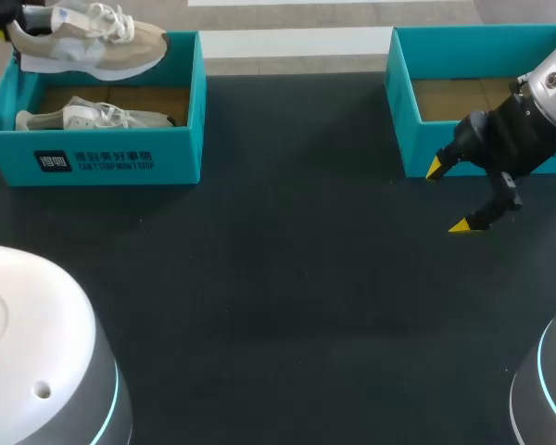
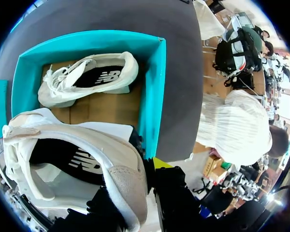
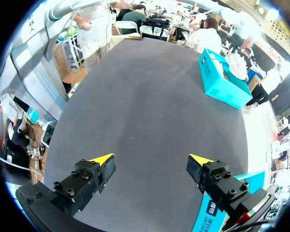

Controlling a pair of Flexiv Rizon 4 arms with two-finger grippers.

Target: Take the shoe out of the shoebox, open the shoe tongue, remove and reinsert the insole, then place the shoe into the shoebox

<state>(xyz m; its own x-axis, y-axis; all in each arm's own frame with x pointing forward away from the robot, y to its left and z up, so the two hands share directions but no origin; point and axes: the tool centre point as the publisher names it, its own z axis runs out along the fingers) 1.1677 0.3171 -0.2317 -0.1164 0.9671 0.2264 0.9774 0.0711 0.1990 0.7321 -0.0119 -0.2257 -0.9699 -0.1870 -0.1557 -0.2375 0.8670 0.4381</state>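
Hovering low over the dark table (image 1: 259,297), our right tool (image 1: 447,197) holds its two yellow-tipped fingers spread wide with nothing between them. It is just in front of an open teal box (image 1: 400,111). Farther back on our left stands the shoebox (image 1: 120,158), with a pale second shoe (image 1: 93,116) lying inside. Above its far left corner, our left tool (image 2: 145,183) is clamped on the heel of the shoe (image 1: 83,44), which is raised above the rim, sole down.

Upper left, 1 shoe (image 1: 93,116) is laid in a shoebox (image 1: 120,158), a 2nd shoe (image 1: 88,46) over its rear wall; another box (image 1: 403,111) is set upper right.
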